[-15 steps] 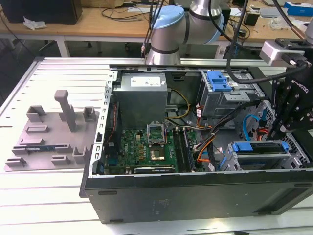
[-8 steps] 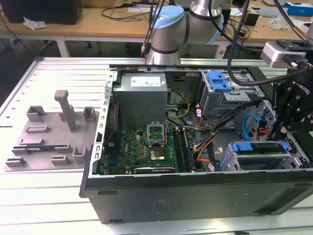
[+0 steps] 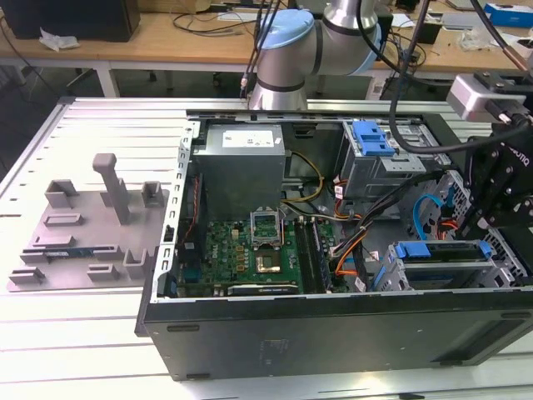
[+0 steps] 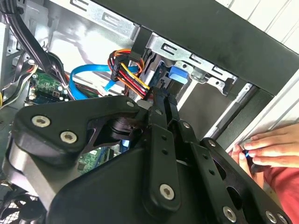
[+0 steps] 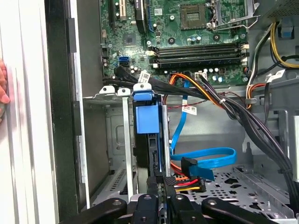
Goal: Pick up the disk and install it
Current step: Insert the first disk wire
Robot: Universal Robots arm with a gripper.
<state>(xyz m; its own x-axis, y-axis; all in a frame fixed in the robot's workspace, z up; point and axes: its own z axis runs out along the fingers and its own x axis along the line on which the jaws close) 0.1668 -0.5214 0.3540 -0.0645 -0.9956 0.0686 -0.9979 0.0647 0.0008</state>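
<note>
The open computer case point(image 3: 333, 333) lies on the bench point(image 3: 75, 342). I reach into its drive cage point(image 5: 105, 97), at the exterior view's right. The disk point(image 5: 143, 114) stands edge-on in a cage slot, and my jaws are pinched narrow on its rear edge. A person's hand point(image 4: 271, 147) is beside the case.

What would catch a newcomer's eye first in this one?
The open computer case fills the middle of the exterior view, with its green motherboard laid bare. In the first wrist view the disk, with its bright blue bracket, sits in the drive cage, directly ahead of the gripper. In the second wrist view a person's hand lies close beside the case.
</note>
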